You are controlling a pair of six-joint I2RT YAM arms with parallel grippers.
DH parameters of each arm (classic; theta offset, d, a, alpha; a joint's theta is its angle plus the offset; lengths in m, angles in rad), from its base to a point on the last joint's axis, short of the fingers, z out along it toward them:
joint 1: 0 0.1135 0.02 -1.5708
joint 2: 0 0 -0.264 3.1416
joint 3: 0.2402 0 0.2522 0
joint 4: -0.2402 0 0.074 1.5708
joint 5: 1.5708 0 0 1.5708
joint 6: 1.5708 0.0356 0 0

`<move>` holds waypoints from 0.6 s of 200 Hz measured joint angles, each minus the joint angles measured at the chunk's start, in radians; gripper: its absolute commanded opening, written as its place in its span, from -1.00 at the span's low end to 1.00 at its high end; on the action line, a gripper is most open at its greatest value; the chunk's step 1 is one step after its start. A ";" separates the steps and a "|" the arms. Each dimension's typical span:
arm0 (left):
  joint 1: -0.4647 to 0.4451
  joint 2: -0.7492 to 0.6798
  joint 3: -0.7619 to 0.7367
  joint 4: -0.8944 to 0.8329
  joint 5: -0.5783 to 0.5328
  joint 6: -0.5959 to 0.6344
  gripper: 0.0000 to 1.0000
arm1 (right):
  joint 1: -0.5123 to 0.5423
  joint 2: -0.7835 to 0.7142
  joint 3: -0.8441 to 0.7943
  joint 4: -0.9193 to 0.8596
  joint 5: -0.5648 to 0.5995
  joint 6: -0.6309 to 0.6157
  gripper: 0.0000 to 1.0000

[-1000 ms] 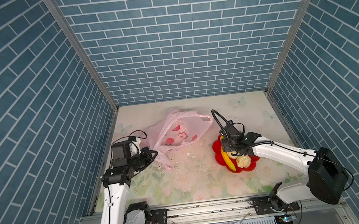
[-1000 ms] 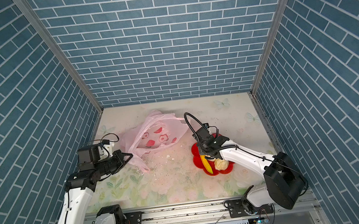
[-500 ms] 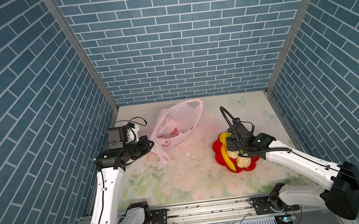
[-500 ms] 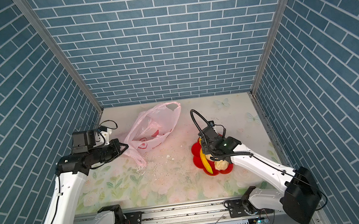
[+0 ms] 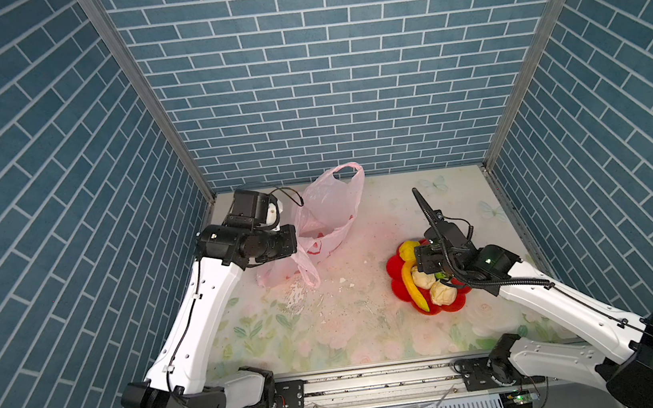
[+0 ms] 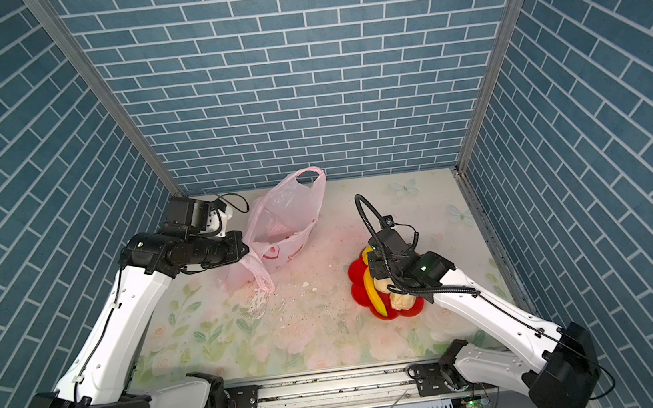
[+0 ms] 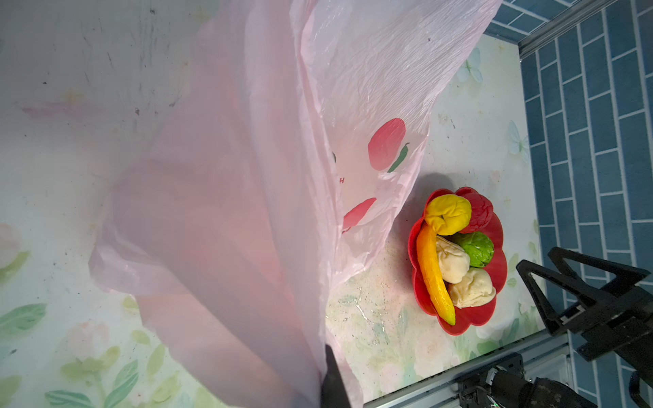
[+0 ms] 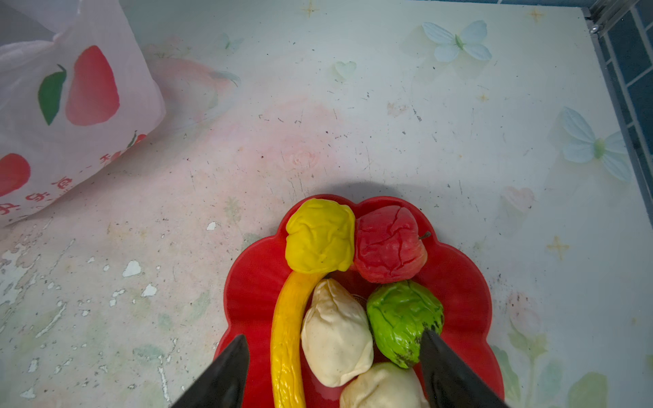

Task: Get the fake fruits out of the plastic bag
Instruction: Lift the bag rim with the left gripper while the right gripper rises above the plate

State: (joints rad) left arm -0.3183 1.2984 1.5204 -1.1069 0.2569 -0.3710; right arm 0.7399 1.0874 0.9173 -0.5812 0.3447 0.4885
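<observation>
The pink plastic bag (image 5: 328,217) stands lifted off the table at the back left, handles up, and no fruit shows through its film (image 7: 247,176). My left gripper (image 7: 327,353) is shut on a gathered fold of the bag; one dark finger shows and the film hides the other. Several fake fruits lie on the red plate (image 8: 254,282): a yellow lemon (image 8: 319,235), a red fruit (image 8: 388,243), a green bumpy ball (image 8: 403,318), two cream balls (image 8: 335,335) and a banana (image 8: 288,335). My right gripper (image 8: 334,337) hovers open just above them, holding nothing.
White flakes and grit (image 5: 327,297) litter the floral table between bag and plate. The blue brick walls (image 5: 324,88) close in the back and both sides. A metal rail (image 5: 378,379) runs along the front edge.
My left arm has risen and drawn the bag from lying flat to hanging upright. My right arm has pulled back a little over the plate, still open.
</observation>
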 measured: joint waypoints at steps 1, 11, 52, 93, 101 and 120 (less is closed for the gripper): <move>-0.001 0.002 0.003 -0.002 -0.001 0.001 -0.96 | 0.000 0.000 0.000 0.000 -0.002 0.000 0.53; -0.019 0.028 0.043 -0.028 -0.019 0.006 -0.96 | 0.000 0.000 0.004 0.011 -0.015 0.000 0.52; -0.076 0.114 0.167 -0.127 -0.073 0.029 -0.96 | 0.000 0.007 0.011 0.052 -0.064 0.000 0.52; -0.091 0.134 0.193 -0.178 -0.089 0.042 -0.96 | -0.001 0.027 0.042 0.066 -0.079 -0.016 0.52; -0.092 0.134 0.194 -0.181 -0.089 0.043 -0.95 | 0.000 0.027 0.043 0.067 -0.079 -0.018 0.52; -0.095 0.134 0.198 -0.183 -0.083 0.045 -0.95 | 0.000 0.027 0.043 0.066 -0.079 -0.021 0.52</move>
State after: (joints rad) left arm -0.4129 1.4326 1.7184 -1.2900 0.1738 -0.3256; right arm 0.7395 1.1141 0.9600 -0.5148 0.2653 0.4671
